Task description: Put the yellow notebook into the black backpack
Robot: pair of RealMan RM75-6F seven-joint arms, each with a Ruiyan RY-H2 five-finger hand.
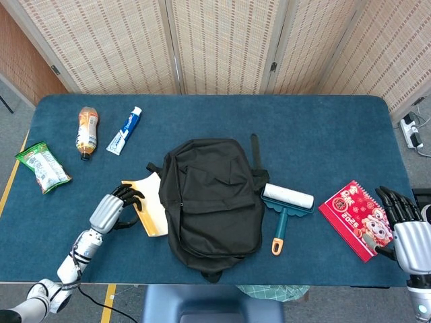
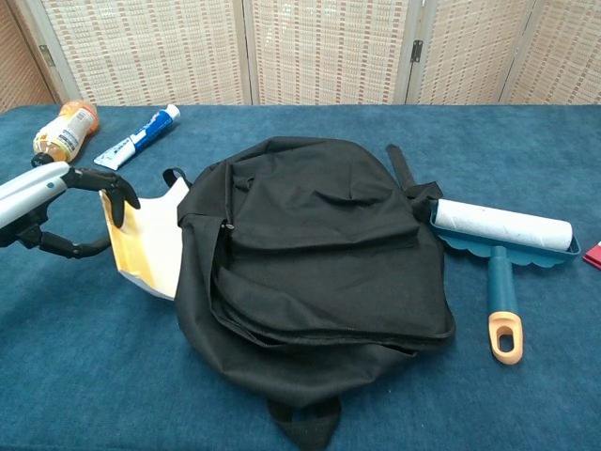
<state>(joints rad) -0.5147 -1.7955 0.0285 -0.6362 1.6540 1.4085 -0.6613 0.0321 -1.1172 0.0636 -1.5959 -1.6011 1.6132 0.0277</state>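
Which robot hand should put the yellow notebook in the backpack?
The left hand. It already grips the yellow notebook, tilted up right beside the black backpack. The right hand rests far off, by the red calendar.

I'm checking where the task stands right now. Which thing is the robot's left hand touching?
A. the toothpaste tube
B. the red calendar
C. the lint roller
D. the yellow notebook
D: the left hand has its fingers on the yellow notebook, which lies beside the black backpack, not yet inside it; the right hand rests near the red calendar.
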